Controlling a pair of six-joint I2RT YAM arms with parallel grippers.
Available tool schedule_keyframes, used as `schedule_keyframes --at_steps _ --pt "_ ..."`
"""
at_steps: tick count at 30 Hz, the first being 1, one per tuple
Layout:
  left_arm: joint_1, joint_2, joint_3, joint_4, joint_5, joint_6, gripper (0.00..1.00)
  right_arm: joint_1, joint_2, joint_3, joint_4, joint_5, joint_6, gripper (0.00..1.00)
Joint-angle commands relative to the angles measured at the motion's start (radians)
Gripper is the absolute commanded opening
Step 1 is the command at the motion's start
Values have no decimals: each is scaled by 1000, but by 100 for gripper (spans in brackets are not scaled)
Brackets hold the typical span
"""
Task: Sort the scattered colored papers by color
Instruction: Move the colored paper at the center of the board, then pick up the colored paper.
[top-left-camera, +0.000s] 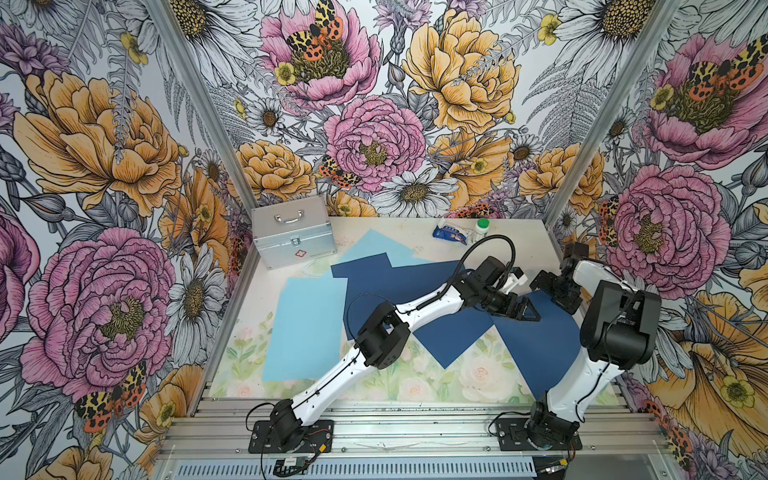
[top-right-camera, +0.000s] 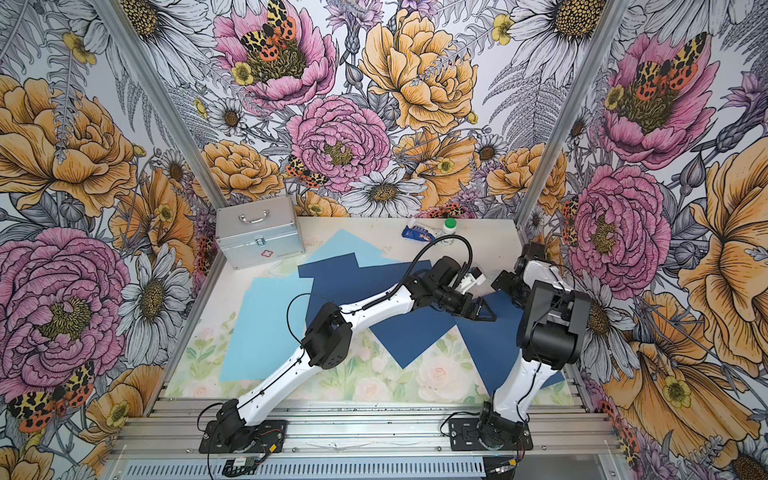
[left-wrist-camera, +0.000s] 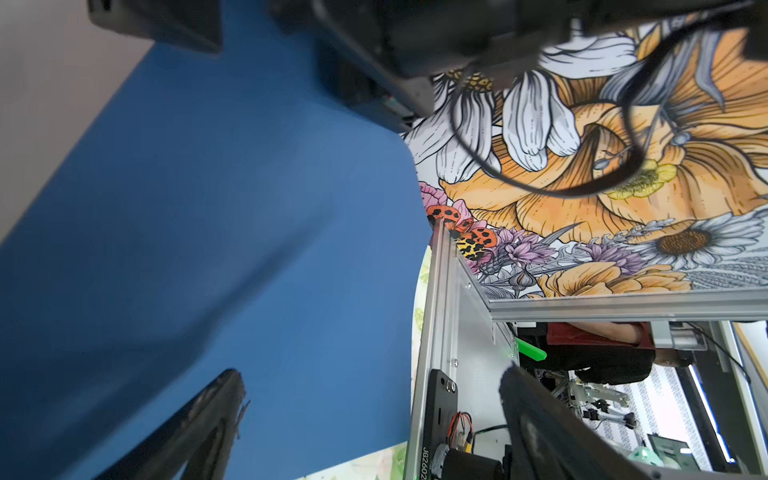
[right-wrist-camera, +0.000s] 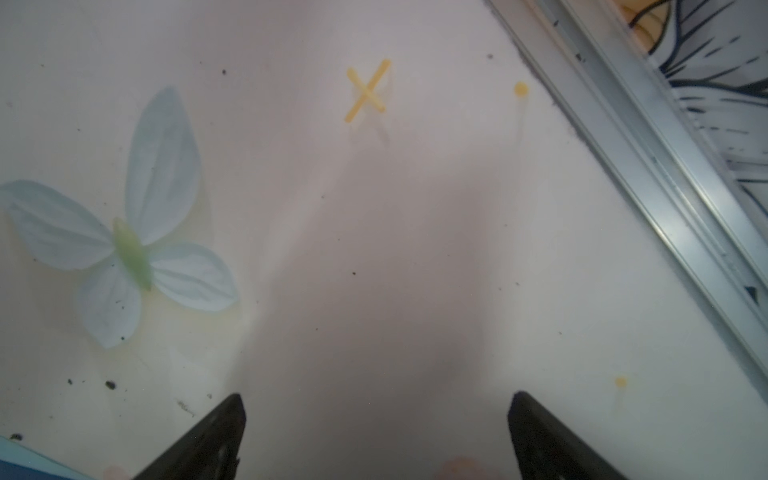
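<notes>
Papers lie scattered on the worktop (top-left-camera: 374, 386): light blue sheets (top-left-camera: 305, 328) toward my left and rear, navy sheets (top-left-camera: 536, 349) overlapping mid-right. My left tool (top-left-camera: 525, 312) hangs spread over navy, empty; my right tool (right-wrist-camera: 376, 436) is spread above bare worktop. Overlapping thin sheets risk dragging neighbours or creasing when pinched.

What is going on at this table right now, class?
A two-armed robot is sorting blue papers by color. The left gripper hangs open over a dark navy sheet near the right side, holding nothing. The right gripper is open too, over bare table. Two light blue sheets and other navy sheets still overlap, unsorted, beside a silver case.
</notes>
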Motion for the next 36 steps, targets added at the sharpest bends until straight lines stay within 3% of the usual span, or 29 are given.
schedule_keyframes --at_steps 1,14,22,24,28,31,33,34,36 --pt "28 66 8 -31 1 -82 99 -5 7 28 17 -5 18 100" --pt "46 96 -18 -69 -45 -152 99 -19 -78 111 -4 121 6 100" --pt "60 115 30 -69 -47 -156 99 8 -192 103 -9 111 -41 99" --pt "68 134 73 -68 -40 -155 99 7 -222 75 -5 67 -21 100" --pt "79 174 220 -67 -46 -110 99 -26 -210 -5 75 -352 17 100" --pt "87 143 284 -68 -66 -52 99 39 -283 -43 82 -293 0 100" --pt "90 58 233 -68 -92 18 99 74 -357 -81 97 -194 18 100" --pt "89 -11 174 -68 -117 67 99 70 -386 -115 129 -218 50 100" --pt "89 -149 24 -68 -195 155 99 46 -399 -157 184 -386 123 100"
